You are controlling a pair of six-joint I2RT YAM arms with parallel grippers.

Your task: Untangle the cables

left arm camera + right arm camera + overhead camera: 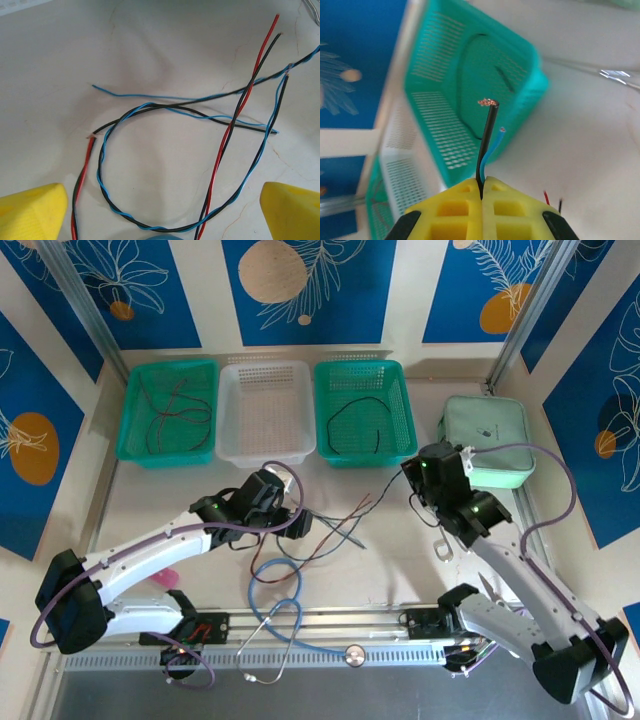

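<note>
Two robot arms work over a pale table point(400, 570) where the cables point(335, 528) lie in a loose snarl at mid-table. From above, the left gripper point(298, 512) hangs at the tangle's left edge. The right gripper point(408, 476) sits up and to the right, and one thin strand runs from it down into the heap. More wire lies coiled in two green baskets point(167, 412) on either side of a white basket point(265, 412) at the far edge. A stethoscope point(272, 590) with a thick light-blue tube loops near the arm bases, and a mint pouch point(487, 440) lies at far right.

The left wrist camera shows what the overhead view cannot. A black and a blue wire are twisted together into a wide loop, a red-and-black pair crosses it, and cut ends show bare copper. The gripper's yellow fingers point(32, 212) stand wide apart at the bottom corners and grip nothing, with the wires on the table between them.

The right wrist camera shows ribbed yellow pads point(455, 210) pressed flat together, pinching one black and one blue wire. The black one ends in a frayed copper tuft. Behind it, blurred, is the perforated plastic wall of a green basket.
</note>
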